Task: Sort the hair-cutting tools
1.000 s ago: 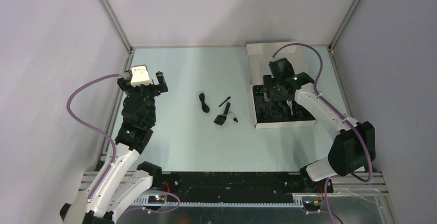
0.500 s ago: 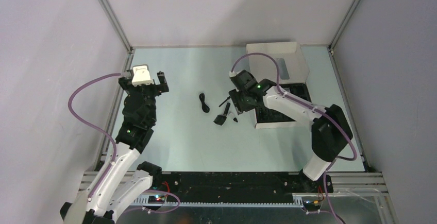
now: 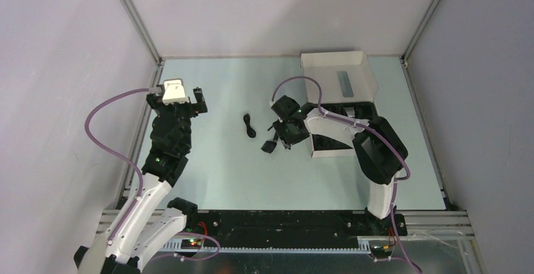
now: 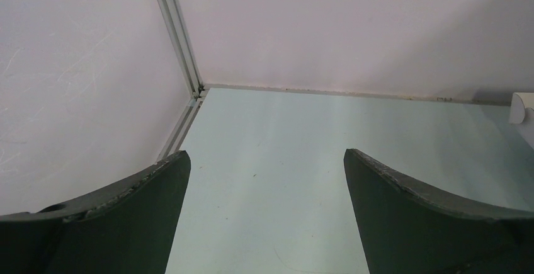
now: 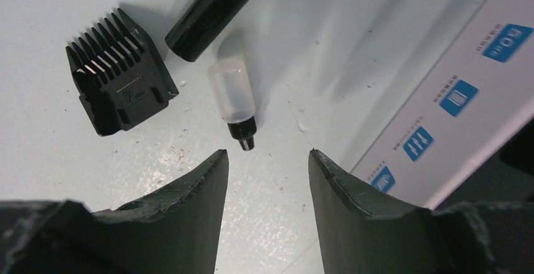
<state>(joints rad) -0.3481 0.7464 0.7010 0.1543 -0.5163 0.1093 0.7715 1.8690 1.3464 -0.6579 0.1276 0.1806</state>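
Loose hair-cutting tools lie mid-table. In the right wrist view I see a black comb attachment (image 5: 119, 91), the end of a thin black stick (image 5: 217, 9) and a small clear bottle with a black cap (image 5: 234, 107). My right gripper (image 5: 267, 154) hovers low just below the bottle, open, with only bare table between its fingers. From above, the right gripper (image 3: 286, 137) sits beside the comb attachment (image 3: 269, 146), and a black coiled cord (image 3: 250, 125) lies to the left. My left gripper (image 3: 175, 96) is far left, open wide and empty (image 4: 266, 154).
The white cardboard box (image 3: 340, 151) stands open right of the loose tools, lid raised at the back, dark items inside. Its printed side (image 5: 453, 97) is close to my right finger. Frame posts and walls bound the table at left (image 4: 182, 53).
My right arm has swung left from over the box down to the loose tools, and its jaws have narrowed a little. The left arm has stayed still.
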